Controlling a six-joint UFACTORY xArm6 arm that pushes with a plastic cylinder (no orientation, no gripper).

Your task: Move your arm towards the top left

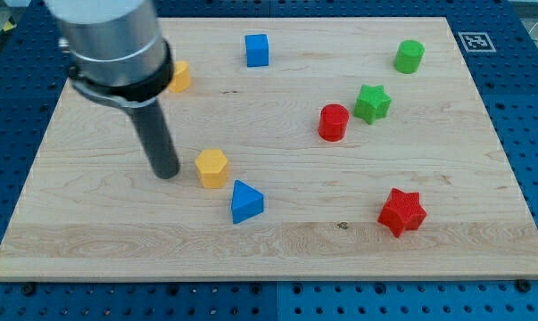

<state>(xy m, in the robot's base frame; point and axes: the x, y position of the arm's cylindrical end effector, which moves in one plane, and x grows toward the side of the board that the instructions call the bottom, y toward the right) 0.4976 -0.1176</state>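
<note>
While resting on the wooden board (90,232) left of centre, my tip (167,173) grips nothing, being a bare rod. Sits just left of the yellow hexagonal block (212,168), small gap, not touching. Blue triangular block (246,201) lower right of that. Second yellow block (179,77) half hidden behind the arm, upper left. Blue cube (257,50) at top centre. Red cylinder (333,122), green star (373,102), green cylinder (409,56) upper right; red star (401,211) lower right. All well apart from tip.
</note>
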